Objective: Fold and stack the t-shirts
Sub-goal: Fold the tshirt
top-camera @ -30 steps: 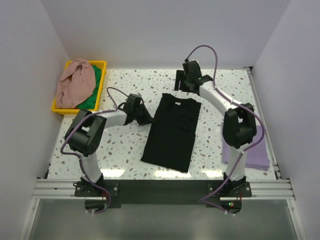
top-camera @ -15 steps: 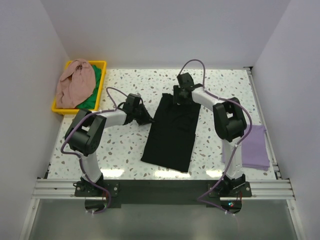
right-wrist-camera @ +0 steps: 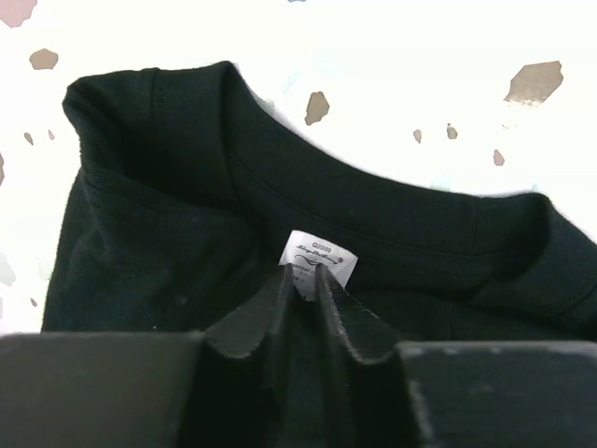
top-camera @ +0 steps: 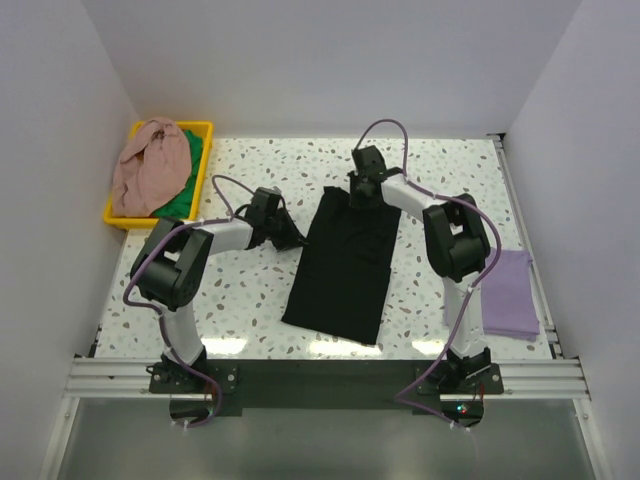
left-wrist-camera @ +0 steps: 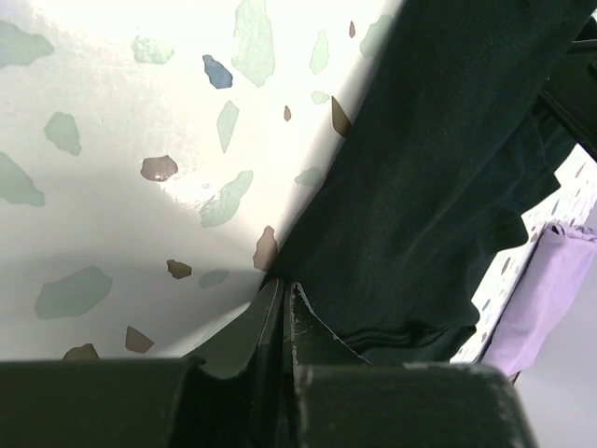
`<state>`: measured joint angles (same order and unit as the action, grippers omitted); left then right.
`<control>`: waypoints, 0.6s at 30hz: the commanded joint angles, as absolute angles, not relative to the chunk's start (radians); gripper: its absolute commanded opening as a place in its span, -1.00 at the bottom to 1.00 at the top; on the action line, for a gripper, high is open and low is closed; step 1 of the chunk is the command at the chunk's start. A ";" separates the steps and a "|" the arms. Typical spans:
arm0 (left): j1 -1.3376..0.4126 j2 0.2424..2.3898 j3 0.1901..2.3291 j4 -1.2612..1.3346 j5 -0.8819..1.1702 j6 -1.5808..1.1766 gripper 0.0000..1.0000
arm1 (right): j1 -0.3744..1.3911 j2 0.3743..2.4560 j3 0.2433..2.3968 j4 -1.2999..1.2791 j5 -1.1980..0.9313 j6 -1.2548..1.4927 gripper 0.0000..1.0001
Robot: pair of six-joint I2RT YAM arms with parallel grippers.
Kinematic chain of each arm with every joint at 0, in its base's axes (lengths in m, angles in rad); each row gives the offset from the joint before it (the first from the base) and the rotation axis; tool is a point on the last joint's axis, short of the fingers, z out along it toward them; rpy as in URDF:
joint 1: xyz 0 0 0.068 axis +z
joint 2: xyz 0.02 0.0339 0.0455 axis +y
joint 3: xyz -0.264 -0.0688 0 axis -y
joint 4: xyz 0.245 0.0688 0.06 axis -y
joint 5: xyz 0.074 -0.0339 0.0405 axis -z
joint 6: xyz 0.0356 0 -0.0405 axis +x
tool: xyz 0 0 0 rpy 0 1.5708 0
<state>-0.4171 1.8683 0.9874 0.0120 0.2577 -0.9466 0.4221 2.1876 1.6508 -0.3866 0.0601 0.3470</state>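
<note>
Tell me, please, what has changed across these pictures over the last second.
The right gripper swung from beyond the far edge of the black t-shirt back onto its collar, and its fingers closed there by the label. The left gripper stayed clamped on the shirt's left edge; the shirt, the lavender t-shirt and the yellow bin kept their places.

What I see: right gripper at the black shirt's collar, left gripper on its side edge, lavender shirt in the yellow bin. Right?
No: the top view shows the lavender shirt on the table, at its right side, outside the yellow bin. The rest about the black shirt stands.
</note>
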 commanded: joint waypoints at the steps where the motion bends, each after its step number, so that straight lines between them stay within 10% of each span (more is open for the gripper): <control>1: -0.407 1.871 1.011 0.025 0.261 -0.922 -0.84 | 0.433 2.145 1.646 -0.354 0.054 0.354 -0.64; 18: -0.400 1.876 1.000 0.025 0.255 -0.923 -0.84 | 0.433 2.030 1.540 -0.342 0.075 0.379 -0.95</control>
